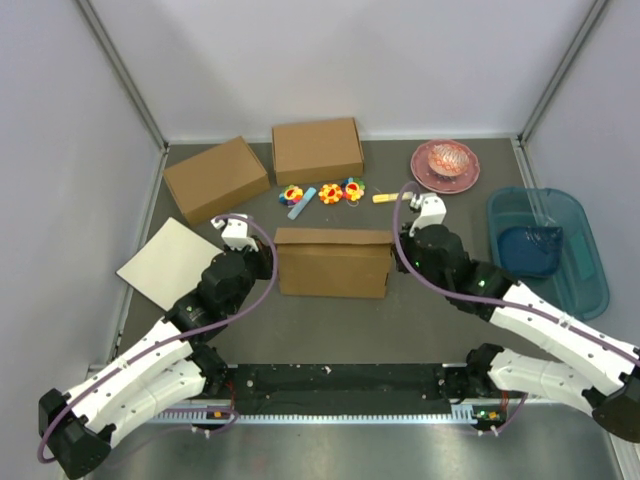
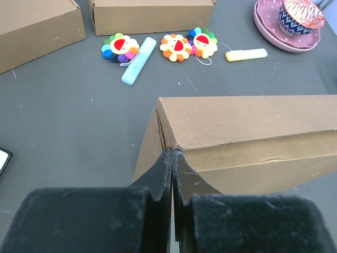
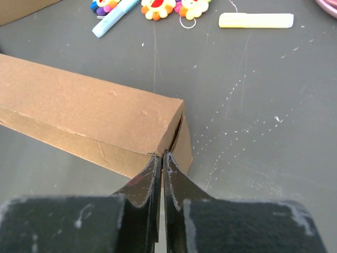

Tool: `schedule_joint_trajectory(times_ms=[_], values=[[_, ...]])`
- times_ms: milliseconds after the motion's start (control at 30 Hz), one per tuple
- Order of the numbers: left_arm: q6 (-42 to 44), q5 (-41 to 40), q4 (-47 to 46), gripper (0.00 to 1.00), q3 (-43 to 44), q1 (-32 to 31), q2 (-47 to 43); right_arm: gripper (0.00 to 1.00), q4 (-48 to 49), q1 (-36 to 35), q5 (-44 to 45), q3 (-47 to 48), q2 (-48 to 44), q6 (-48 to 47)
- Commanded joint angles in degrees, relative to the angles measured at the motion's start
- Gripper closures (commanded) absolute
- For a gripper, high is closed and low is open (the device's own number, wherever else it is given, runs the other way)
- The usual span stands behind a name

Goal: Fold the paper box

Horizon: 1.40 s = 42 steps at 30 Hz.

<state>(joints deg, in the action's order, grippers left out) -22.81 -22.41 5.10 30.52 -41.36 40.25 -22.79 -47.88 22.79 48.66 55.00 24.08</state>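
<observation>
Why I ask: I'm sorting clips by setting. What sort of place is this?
Probably a robot test cell: plain grey walls on metal frame posts enclose a dark table, two robot arms are mounted at its near edge, and mixed props such as flower toys lie out.

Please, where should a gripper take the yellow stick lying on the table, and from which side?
Grip the yellow stick at its middle, across its narrow width, coming straight down from above. It lies flat on the table, apart from other things, so both long sides look free.
</observation>
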Motion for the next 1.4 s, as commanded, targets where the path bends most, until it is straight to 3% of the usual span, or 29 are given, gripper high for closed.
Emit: schedule_joint_trajectory(times_ms=[0, 167, 300, 433, 567, 733, 900, 1133, 1367], values=[[-0.9, 1.8, 6.1, 1.00, -2.6, -0.2, 1.0, 1.00, -1.1, -0.3, -0.5, -6.2, -2.3, 3.7], [-2.5, 2.3, 5.7, 1.00, -4.3, -0.4, 0.5, 1.00, -1.2, -0.2, -2.5, -11.7, -2.7, 6.9], [-2.2, 1.6, 5.8, 1.00, -4.2, -0.5, 0.1, 1.00, -2.7, -0.2, -2.4, -10.1, -5.0, 7.0], [-1.7, 1.1, 6.0, 1.00, -3.3, -0.5, -0.2, 0.81, -4.4, -0.2, -1.8, -2.0, -7.6, 5.5], [-1.6, 0.9, 6.2, 1.00, -3.1, -0.5, -0.3, 0.79, -4.9, -0.3, -1.3, 5.8, -6.9, 3.1], [-2.0, 0.7, 6.2, 1.00, -3.4, -0.5, -0.4, 0.84, -4.5, -0.2, 0.3, 11.7, -2.4, 0.5], [-2.2, 0.8, 6.2, 1.00, -3.5, -0.5, -0.7, 0.91, -2.1, -0.3, 0.2, 11.3, 1.9, 0.4], [-2.0, 1.1, 6.8, 1.00, -3.0, -0.5, -1.0, 0.99, 0.0, -0.3, 0.4, -0.8, 0.9, 4.7], [-0.8, 0.4, 10.9, 0.98, 0.3, -0.5, -2.5, 1.00, 0.5, -0.2, -0.7, -8.5, -0.7, 8.0]])
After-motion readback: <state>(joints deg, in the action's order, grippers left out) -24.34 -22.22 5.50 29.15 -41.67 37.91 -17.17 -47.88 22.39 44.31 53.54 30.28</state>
